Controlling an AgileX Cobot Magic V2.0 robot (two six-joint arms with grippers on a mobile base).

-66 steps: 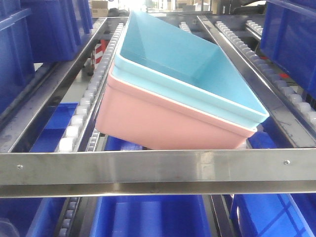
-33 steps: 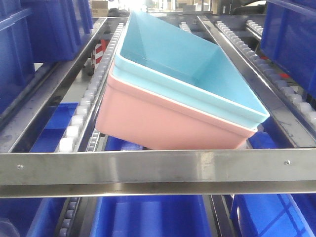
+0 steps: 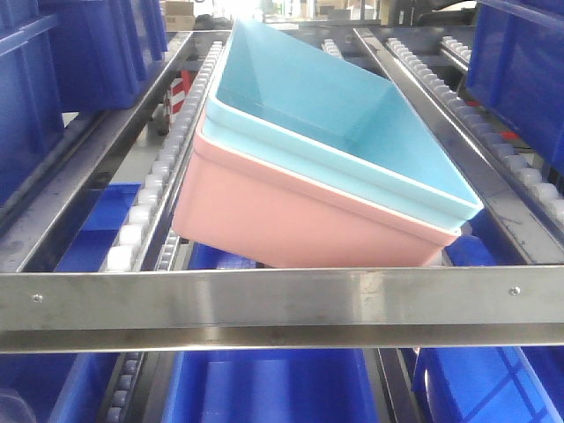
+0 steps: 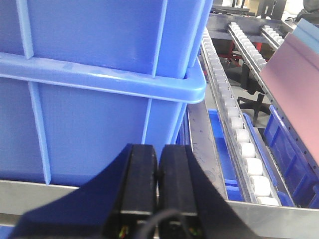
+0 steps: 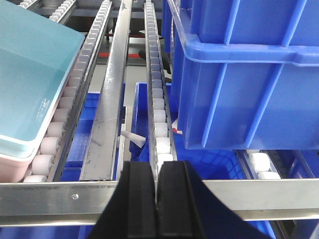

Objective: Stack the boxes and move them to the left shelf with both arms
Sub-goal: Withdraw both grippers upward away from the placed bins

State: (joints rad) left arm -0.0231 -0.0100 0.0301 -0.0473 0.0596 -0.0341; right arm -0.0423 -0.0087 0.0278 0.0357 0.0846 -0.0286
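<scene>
Light blue box [image 3: 352, 123] sat nested in the pink box [image 3: 291, 216] in the middle of the roller rack.
Both sat tilted across roller tracks [image 3: 159, 172]; left claw [image 4: 158, 172] and right claw [image 5: 155, 186] were pinched closed, empty.

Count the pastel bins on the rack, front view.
2: light blue bin nested inside pink bin, both on the roller rack. None visibly hidden.

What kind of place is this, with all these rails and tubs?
Most likely a warehouse or factory parts store. Sloping steel flow racks with white roller tracks carry stackable dark blue storage bins, and a light blue box nested in a pink one rests on the rollers.
</scene>
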